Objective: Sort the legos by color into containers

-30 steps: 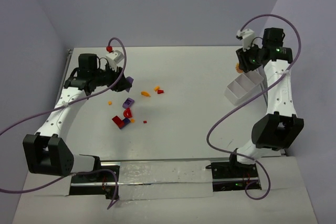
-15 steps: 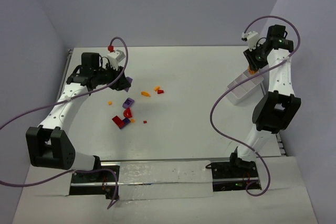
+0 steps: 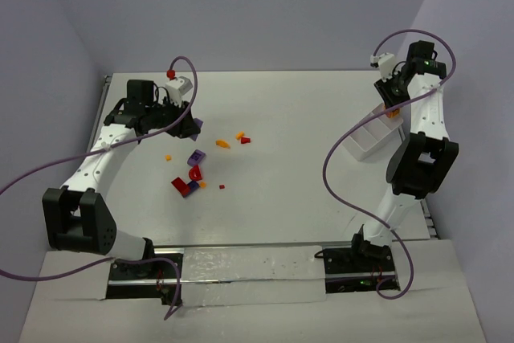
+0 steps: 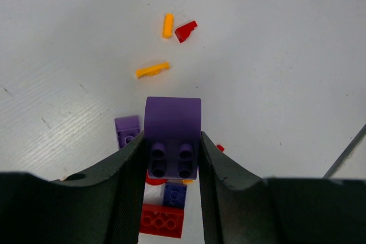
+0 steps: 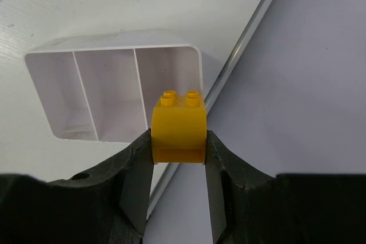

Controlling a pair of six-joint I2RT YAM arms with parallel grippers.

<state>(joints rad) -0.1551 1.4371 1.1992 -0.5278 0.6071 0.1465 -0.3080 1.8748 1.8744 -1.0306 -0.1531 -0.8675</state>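
Purple brick (image 4: 172, 135) is pinched in the left gripper (image 4: 171, 164) over the legos (image 3: 195, 173) scattered near the table's (image 3: 305, 166) left edge, orange brick (image 5: 179, 127) in the right gripper (image 5: 179, 141) by the container (image 5: 54, 92) at the right edge; no compartment is filled yet.

On the white desk (image 3: 305, 166) a loose group of legos (image 3: 195, 173) lies left of the middle — red, purple and orange. The left pincer (image 3: 191, 126) hangs just beyond them, a purple lego (image 3: 197, 124) at its tip. At the far right, the right pincer (image 3: 391, 110) shows an orange lego (image 3: 393, 114) by the white container (image 3: 363, 140).
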